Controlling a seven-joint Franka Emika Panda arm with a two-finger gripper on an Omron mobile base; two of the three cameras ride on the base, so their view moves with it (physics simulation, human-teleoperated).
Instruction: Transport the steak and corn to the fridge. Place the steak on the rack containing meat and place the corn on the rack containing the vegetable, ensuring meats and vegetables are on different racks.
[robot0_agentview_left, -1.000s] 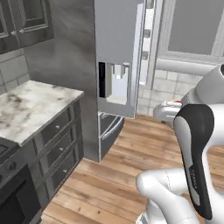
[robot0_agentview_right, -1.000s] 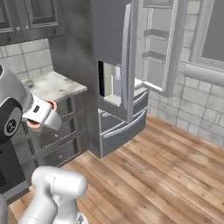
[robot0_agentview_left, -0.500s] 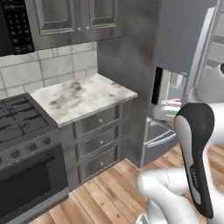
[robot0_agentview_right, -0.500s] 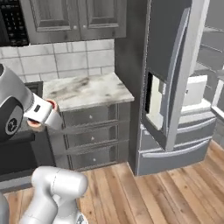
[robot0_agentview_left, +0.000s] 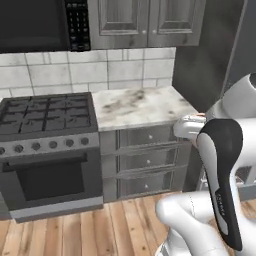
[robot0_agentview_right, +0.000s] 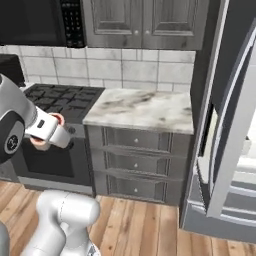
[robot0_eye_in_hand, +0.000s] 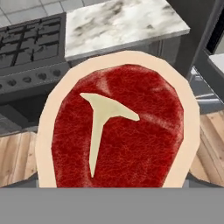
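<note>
Steak (robot0_eye_in_hand: 117, 131) clamped in the wide-set jaws, red slab with pale rim (a T-shaped bone on its face), held above the wood floor (robot0_agentview_left: 60, 235), before the marble bench (robot0_agentview_left: 140, 106), fridge (robot0_agentview_right: 227, 130) alongside.

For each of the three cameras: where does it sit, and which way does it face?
Left base view: behind the arm's left, facing the stove and marble counter; white arm lower right.
Right base view: behind its right, same counter, fridge beside; arm lower left.
Hand view: on the hand, steak close up.
All three share the counter.
</note>
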